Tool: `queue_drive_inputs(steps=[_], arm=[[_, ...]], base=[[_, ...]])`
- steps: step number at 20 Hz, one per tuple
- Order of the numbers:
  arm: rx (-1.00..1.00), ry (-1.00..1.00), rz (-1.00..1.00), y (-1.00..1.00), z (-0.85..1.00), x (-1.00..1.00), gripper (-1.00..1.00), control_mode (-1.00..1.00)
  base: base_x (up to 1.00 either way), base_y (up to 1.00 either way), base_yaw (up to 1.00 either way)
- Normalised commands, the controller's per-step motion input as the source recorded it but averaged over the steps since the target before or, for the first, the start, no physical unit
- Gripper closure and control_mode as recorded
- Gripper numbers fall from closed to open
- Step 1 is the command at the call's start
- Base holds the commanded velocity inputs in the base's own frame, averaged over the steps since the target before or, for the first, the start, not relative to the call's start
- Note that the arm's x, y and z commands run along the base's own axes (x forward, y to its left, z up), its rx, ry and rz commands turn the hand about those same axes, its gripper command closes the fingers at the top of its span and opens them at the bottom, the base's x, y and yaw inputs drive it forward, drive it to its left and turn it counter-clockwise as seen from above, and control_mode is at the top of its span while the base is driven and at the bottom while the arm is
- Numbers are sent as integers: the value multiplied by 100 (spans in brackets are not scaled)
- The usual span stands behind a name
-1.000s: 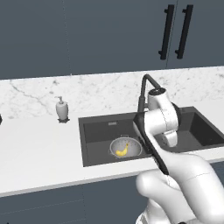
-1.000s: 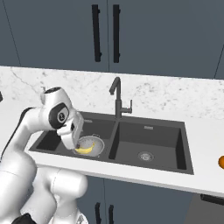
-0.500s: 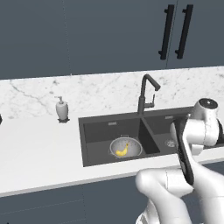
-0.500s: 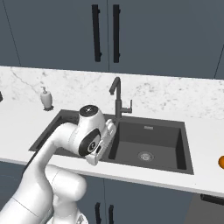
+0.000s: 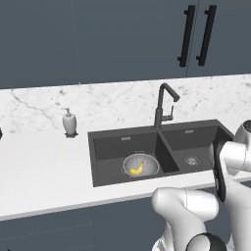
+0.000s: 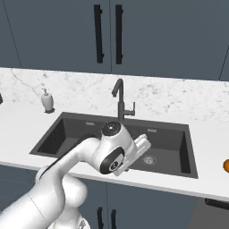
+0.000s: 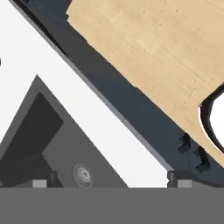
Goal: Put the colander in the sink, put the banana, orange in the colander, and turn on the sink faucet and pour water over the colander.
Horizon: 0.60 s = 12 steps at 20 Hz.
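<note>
With the colander (image 5: 140,165) seated in the left basin of the sink (image 6: 78,129) and the banana (image 5: 137,168) lying inside it, you are on the orange (image 6: 226,166) step. It sits alone on the table (image 6: 210,143), far right of the sink. Jaws stand open, holding nothing. Next: swing the arm right and descend over the fruit.

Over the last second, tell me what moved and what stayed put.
The arm swung away from the colander in the left basin, rightward across the sink toward the side where the orange lies on the counter. The gripper stayed open and took hold of nothing. The banana stays in the colander; faucet and soap dispenser are unchanged.
</note>
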Motion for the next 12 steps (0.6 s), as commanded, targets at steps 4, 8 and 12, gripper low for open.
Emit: queue_drive_inputs(steps=[4,8,12], arm=[[0,2,-40,-96,7,28,-100,-100],[10,1,-34,-100,17,21,-100,-100],[22,0,-21,-100,21,17,-100,-100]], base=[[0,0,0],[0,0,0],[0,0,0]])
